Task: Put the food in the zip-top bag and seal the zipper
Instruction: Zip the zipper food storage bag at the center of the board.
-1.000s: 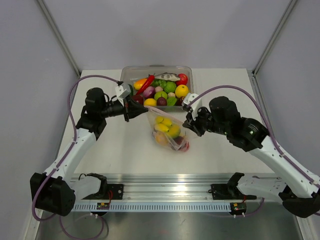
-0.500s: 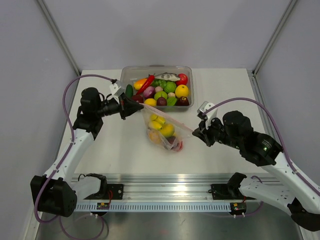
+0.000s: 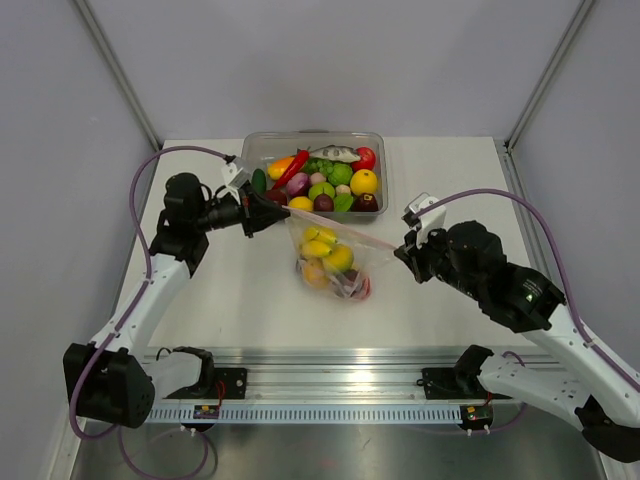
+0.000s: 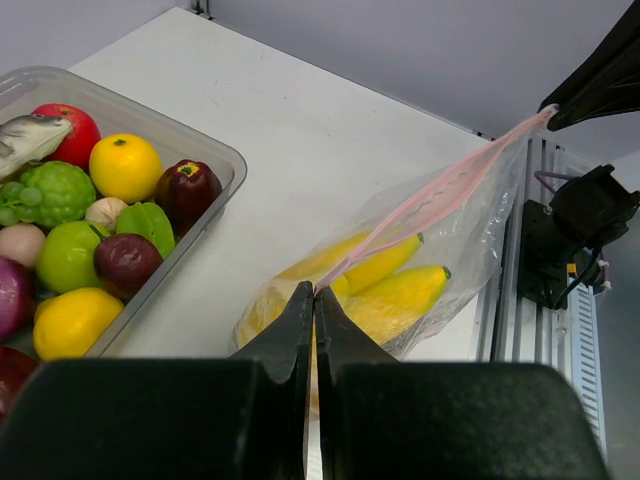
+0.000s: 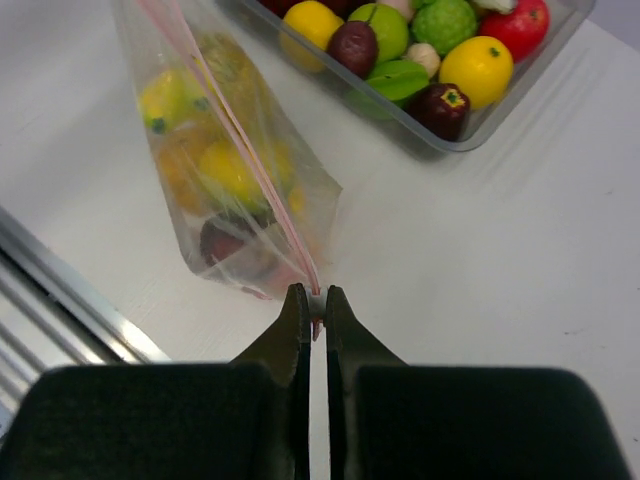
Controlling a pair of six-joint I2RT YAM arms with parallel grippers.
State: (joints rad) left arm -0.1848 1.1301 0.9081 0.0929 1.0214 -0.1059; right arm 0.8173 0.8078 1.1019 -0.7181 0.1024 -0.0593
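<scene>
Clear plastic pulled taut: at the centre of the overhead frame you see the zip-top bag over the white desk, its pinkish zipper drawn into a straight line. Your left gripper pinches the zipper's upper-left end, and your right gripper pinches the lower-right end. Yellow, orange and dark food sits inside the bag, and more fills the tub at top centre.
</scene>
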